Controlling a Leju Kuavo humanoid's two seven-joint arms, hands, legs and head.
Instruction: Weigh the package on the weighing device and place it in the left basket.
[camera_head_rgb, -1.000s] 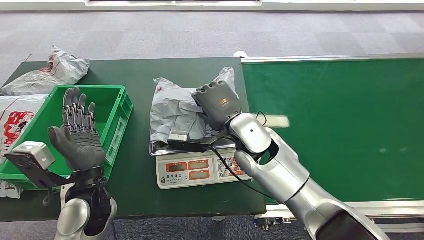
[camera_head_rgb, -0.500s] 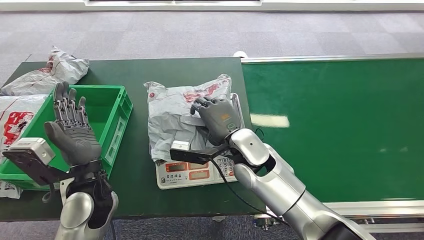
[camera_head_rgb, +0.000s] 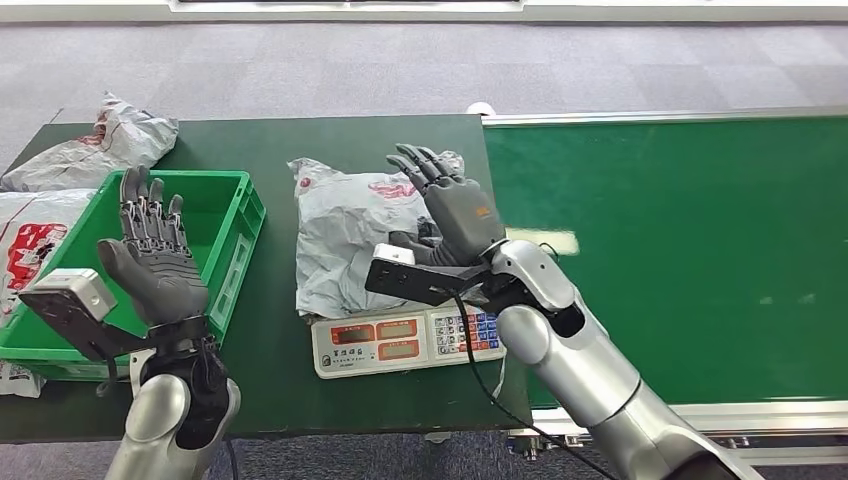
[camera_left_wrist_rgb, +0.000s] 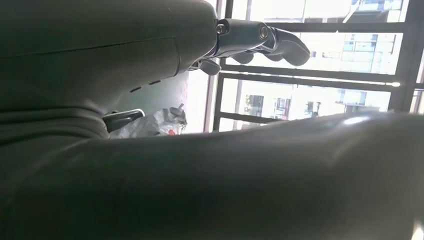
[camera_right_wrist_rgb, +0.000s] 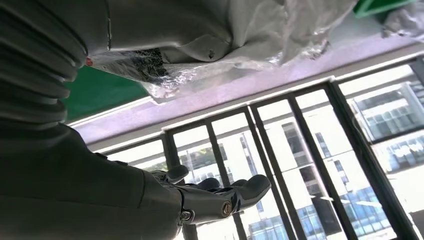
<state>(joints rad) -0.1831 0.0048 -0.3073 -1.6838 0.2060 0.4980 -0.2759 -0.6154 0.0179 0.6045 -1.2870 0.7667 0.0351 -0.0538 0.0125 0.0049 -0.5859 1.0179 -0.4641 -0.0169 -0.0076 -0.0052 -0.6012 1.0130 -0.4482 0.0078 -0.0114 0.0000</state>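
— Green desk (camera_head_rgb: 270, 150) with a conveyor along its right edge: status?

— I see the package (camera_head_rgb: 345, 230) lying flat on the scale (camera_head_rgb: 400, 342), near the desk's middle. My right hand (camera_head_rgb: 450, 210) hovers just over it, fingers spread, holding nothing. Left hand (camera_head_rgb: 152, 262) is raised, spread, before the green basket (camera_head_rgb: 235, 235) at the left edge.

— Advice?

— I'd wait for the reading, then grip low. Long axis runs front to back.

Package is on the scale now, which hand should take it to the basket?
Probably the left hand: it hovers open beside the green basket. The right hand, also open, is above the package, farther from the basket.
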